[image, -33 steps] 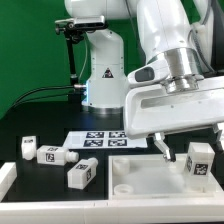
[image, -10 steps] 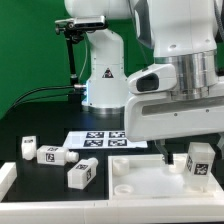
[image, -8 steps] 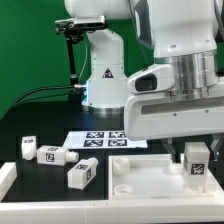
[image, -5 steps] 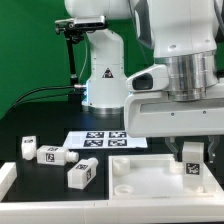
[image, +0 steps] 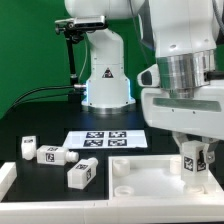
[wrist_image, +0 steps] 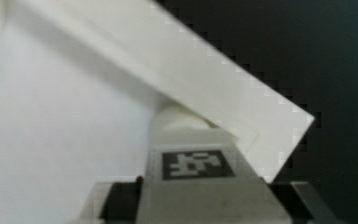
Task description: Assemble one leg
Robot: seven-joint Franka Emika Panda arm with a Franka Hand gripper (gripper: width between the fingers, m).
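Note:
My gripper (image: 194,160) hangs over the exterior view's right end of the big flat white panel (image: 135,175) and is shut on a white tagged leg (image: 192,164), held upright at the panel's corner. In the wrist view the same leg (wrist_image: 195,150) stands between my two dark fingers (wrist_image: 123,195), which press its sides, with the panel (wrist_image: 51,130) behind it. Three more legs lie on the black table at the exterior view's left: one (image: 28,147), one (image: 55,155) and one (image: 82,173).
The marker board (image: 105,139) lies flat behind the panel. The robot's white base (image: 103,75) stands at the back before a green wall, with a black camera stand (image: 70,40) beside it.
The gripper has turned about the standing leg and closed on it. The other legs and the panel have not moved.

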